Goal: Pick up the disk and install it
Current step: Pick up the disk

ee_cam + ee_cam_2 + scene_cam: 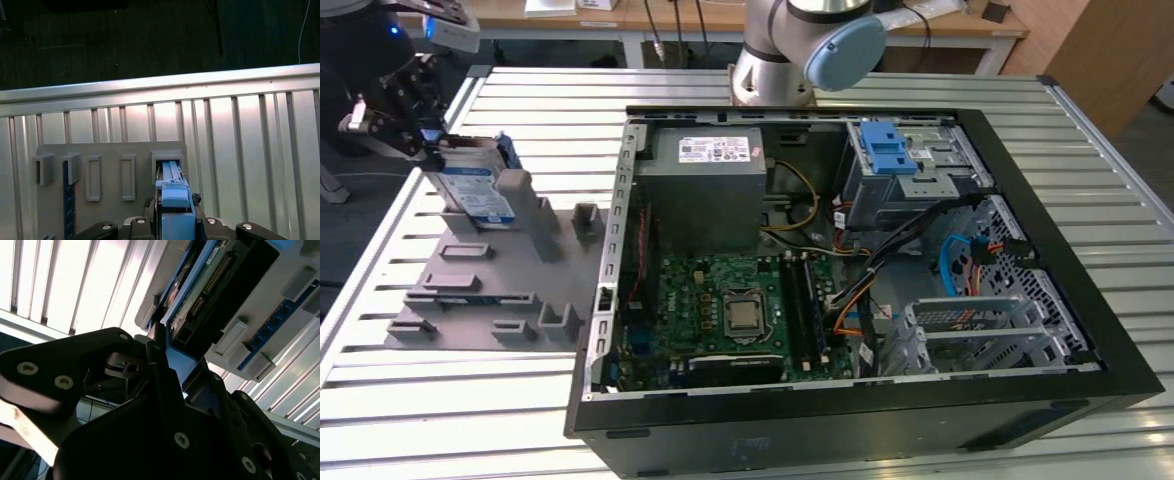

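You have the gripper (pixel 424 135) at the upper left of the exterior view, on the end of the disk (pixel 470 185). The disk stands on edge in a slot of the grey holder plate (pixel 494 290). In the second wrist view the dark fingers (pixel 162 385) sit tight against the blue rail, so I judge the jaws clamped on the disk, which is not yet clear of its slot.

The step in hand is the pick. Keep the grip square on the rail and centred, as the first wrist view shows the disk (pixel 172 195) lined up with its slot. Draw it out along the slot's own line. Any tilt would likely wedge the rails against the slot's walls or drag the plate with it.

The plate lies on a ribbed metal table (pixel 454 400) whose grooves give it little purchase. The open computer case (pixel 854 440) fills the middle and right of the exterior view, well apart from the disk, with the drive cage (pixel 907 165) and its blue latch at the upper right. Desks stand along the top edge.
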Robot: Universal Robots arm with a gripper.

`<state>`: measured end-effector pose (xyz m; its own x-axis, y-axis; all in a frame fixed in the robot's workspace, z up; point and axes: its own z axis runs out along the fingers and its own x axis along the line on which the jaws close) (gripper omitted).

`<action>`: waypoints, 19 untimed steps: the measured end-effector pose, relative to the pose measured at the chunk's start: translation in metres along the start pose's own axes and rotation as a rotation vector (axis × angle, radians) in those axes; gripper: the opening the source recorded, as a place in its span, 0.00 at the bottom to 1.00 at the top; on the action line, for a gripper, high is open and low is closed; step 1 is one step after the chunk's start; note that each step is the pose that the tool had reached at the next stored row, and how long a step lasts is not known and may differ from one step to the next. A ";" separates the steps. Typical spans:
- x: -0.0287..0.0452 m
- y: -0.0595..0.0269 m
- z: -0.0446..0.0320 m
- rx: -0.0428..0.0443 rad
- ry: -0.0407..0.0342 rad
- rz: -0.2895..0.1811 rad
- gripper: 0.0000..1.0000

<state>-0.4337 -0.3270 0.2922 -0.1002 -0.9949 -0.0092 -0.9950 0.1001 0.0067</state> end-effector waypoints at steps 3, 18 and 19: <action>0.0001 0.0000 0.0002 -0.0003 0.0042 -0.028 0.37; 0.0004 0.0000 0.0006 0.0000 0.0082 -0.087 0.44; 0.0004 0.0000 0.0005 0.0000 0.0082 -0.087 0.44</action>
<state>-0.4338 -0.3274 0.2917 -0.0131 -0.9999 -0.0016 -0.9999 0.0131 0.0062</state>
